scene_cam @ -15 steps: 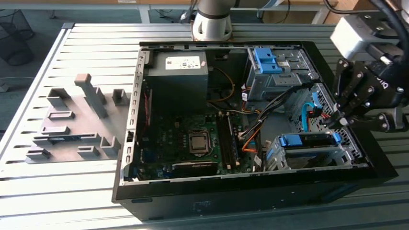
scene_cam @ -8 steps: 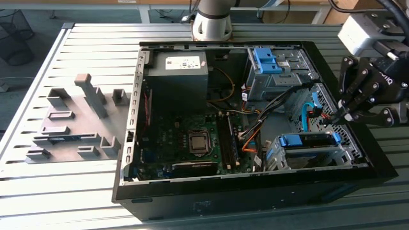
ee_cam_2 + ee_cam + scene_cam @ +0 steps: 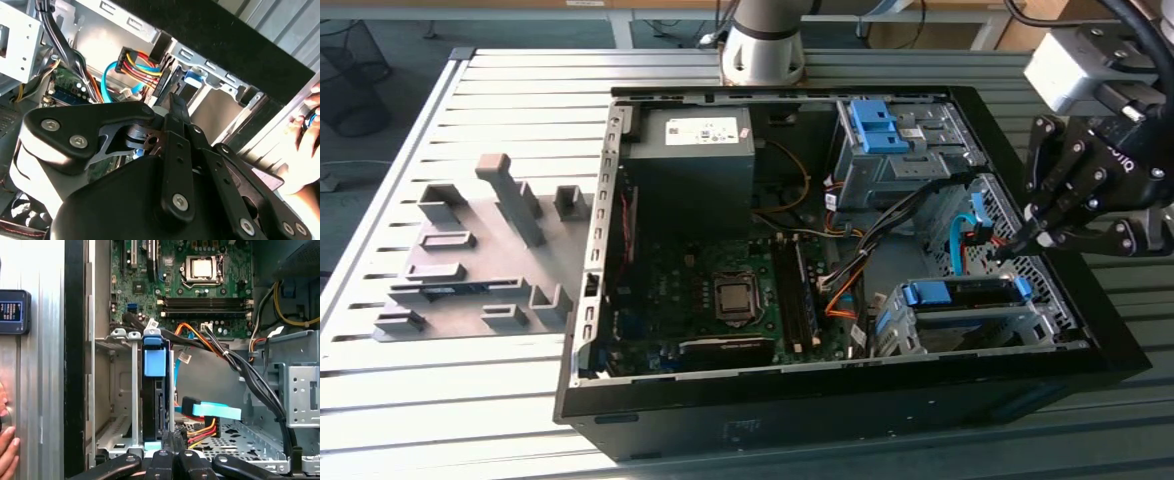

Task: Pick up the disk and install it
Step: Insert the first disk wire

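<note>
The jaws of the gripper (image 3: pixel 1017 243) are seen closed together, nothing held between them, poised over the open computer case (image 3: pixel 720 420) near its edge on the exterior view's right. The disk (image 3: pixel 154 390), blue-railed, is seated upright in the drive cage (image 3: pixel 122 390) in the first wrist view, just ahead of the gripper. A blue data cable (image 3: pixel 212 410) lies beside it. A person's hand (image 3: pixel 305 145) is seen outside the case on the bench (image 3: pixel 454 400).
</note>
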